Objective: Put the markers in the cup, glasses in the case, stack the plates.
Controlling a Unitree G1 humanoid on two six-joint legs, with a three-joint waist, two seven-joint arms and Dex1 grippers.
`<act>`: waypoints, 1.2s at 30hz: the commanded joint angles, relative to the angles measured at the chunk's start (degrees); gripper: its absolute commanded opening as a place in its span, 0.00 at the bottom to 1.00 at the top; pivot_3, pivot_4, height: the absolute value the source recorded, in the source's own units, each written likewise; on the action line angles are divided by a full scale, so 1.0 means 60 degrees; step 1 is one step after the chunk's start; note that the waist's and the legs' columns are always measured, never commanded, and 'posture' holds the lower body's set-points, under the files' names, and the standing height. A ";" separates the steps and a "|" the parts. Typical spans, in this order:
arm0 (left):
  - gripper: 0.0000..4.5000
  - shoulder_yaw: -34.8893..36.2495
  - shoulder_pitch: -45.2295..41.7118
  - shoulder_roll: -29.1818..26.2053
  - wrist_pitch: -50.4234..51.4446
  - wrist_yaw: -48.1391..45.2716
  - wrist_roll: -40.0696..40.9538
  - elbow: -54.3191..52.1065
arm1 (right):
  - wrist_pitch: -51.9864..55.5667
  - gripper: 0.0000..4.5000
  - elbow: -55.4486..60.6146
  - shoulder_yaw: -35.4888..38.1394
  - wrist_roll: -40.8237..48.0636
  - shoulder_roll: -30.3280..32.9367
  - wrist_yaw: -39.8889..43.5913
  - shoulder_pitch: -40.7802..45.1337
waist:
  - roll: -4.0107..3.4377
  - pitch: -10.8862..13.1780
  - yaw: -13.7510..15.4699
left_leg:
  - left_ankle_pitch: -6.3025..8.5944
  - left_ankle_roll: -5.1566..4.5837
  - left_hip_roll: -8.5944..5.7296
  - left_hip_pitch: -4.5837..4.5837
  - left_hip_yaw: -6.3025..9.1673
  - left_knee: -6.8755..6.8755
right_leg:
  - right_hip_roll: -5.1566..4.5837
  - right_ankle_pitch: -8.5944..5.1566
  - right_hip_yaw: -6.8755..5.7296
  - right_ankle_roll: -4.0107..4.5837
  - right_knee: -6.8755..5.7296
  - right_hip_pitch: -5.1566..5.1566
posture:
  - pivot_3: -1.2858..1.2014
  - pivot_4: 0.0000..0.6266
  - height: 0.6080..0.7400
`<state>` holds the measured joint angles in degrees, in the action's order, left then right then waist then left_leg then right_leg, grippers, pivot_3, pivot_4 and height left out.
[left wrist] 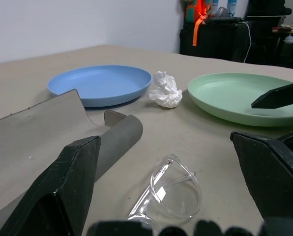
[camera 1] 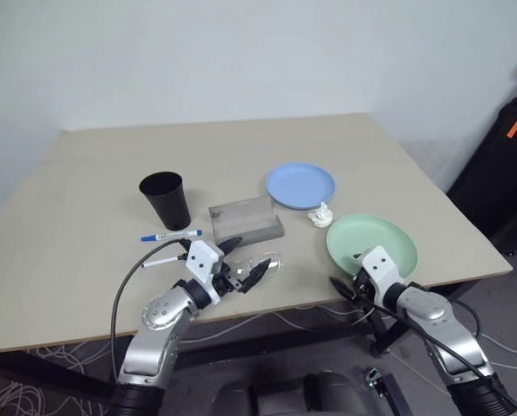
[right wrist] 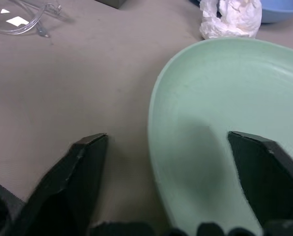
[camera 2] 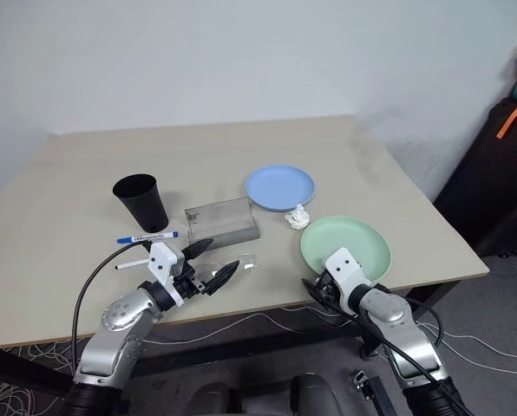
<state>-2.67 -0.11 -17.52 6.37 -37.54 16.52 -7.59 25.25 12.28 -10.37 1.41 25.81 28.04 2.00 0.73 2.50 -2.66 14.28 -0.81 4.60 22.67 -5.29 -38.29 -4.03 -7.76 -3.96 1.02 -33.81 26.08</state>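
Left gripper point(left wrist: 166, 196) jaws spread, clear glossy plastic glasses point(left wrist: 173, 189) between them. Right gripper point(right wrist: 186, 182) jaws spread, straddling smooth mint-green round plate point(right wrist: 225, 123) rim.

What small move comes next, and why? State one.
Probably close the right gripper on the mint green plate. Its open fingers already straddle the near rim, one over the table, one over the plate. The light blue plate lies apart, so stacking is not yet done.
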 commanded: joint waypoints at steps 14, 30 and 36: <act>1.00 -0.0038 -0.0204 0.0075 -0.0304 0.0096 -0.0073 -0.0006 | -0.0859 0.00 0.0065 0.0175 -0.1118 0.0286 -0.0568 0.0289 | 0.0014 0.0002 -0.0004 | 0.0000 0.0000 -0.0002 0.0006 0.0004 -0.0002 | -0.0005 -0.0001 -0.0007 -0.0001 0.0007 0.0001 | 0.52 0.00 1.00; 1.00 -0.0079 -0.0752 0.0160 -0.0446 0.0164 -0.0130 0.0514 | -0.6268 0.00 -0.7293 -0.0739 -0.1643 0.0477 0.1781 0.6477 | 0.0017 0.0017 -0.0061 | -0.0002 -0.0004 -0.0001 -0.0012 0.0011 0.0000 | 0.0014 0.0000 -0.0009 -0.0001 -0.0007 0.0013 | 0.52 0.00 1.00; 1.00 0.0014 -0.0831 0.0275 -0.0659 0.0355 -0.0228 0.0612 | -0.7944 0.00 -1.2246 -0.1224 -0.2394 -0.0847 0.2089 0.9743 | 0.0009 0.0013 -0.0056 | -0.0028 -0.0046 -0.0011 -0.0019 0.0009 -0.0001 | 0.0035 0.0025 0.0030 0.0014 -0.0045 0.0024 | 0.52 0.00 1.00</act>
<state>-3.29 -4.33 -15.95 3.71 -36.04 15.39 -2.76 -19.63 -56.27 -17.58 -11.73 21.45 41.03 57.12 0.79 2.58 -3.00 14.11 -1.08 4.54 22.58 -5.22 -38.25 -3.81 -7.58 -3.78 1.06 -34.07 26.23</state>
